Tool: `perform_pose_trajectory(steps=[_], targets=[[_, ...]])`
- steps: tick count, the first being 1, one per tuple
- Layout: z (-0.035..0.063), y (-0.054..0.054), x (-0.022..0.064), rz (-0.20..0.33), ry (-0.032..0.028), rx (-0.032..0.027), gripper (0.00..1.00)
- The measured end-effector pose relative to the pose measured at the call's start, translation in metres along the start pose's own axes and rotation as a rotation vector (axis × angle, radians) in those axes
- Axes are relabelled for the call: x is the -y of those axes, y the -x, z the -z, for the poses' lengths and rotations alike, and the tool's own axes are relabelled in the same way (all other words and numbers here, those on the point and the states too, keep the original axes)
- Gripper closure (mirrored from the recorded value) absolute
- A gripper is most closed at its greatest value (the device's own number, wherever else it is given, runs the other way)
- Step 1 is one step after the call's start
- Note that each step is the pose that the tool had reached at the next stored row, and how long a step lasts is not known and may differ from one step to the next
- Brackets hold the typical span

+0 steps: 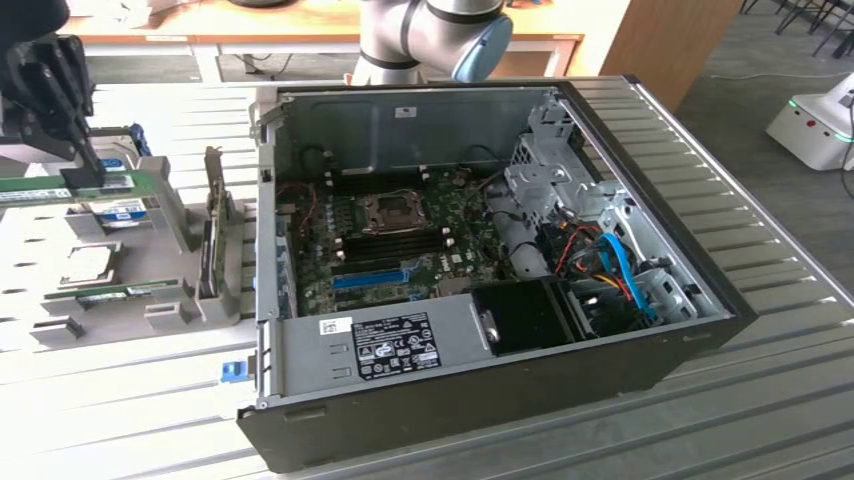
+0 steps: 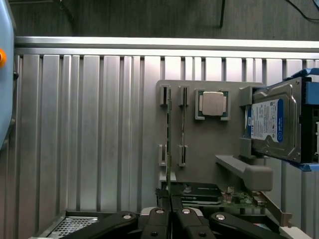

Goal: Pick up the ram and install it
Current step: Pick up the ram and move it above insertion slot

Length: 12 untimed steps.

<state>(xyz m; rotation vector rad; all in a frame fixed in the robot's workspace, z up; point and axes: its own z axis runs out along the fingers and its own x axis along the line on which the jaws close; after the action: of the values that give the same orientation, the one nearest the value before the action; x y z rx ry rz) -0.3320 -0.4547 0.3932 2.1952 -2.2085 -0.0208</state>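
Note:
The ram (image 1: 34, 194) is a thin green stick with a white label, held level above the grey holder tray (image 1: 160, 315) at the exterior view's left. My black gripper (image 1: 91, 180) is shut on it, well outside the open computer case (image 1: 641, 350). In the wrist view the ram (image 2: 168, 149) shows edge-on as a thin line running out from my gripper (image 2: 171, 215), above the holder tray (image 2: 199, 149). A second green stick (image 1: 120, 293) (image 2: 183, 124) rests in the tray's slots.
The motherboard (image 1: 400, 240) lies inside the case with dark memory slots near its socket and a blue slot (image 1: 367, 277). A hard drive (image 2: 274, 124), a processor chip (image 2: 214, 103) and an expansion card (image 2: 234, 197) sit on the tray. The slatted metal table (image 1: 747, 400) surrounds everything.

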Motion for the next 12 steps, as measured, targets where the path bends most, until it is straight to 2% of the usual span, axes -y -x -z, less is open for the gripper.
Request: perform_pose_trajectory(steps=[12], targets=[[0.0007,0.000,0.0230,0.000,0.0001,0.0033,0.88]])
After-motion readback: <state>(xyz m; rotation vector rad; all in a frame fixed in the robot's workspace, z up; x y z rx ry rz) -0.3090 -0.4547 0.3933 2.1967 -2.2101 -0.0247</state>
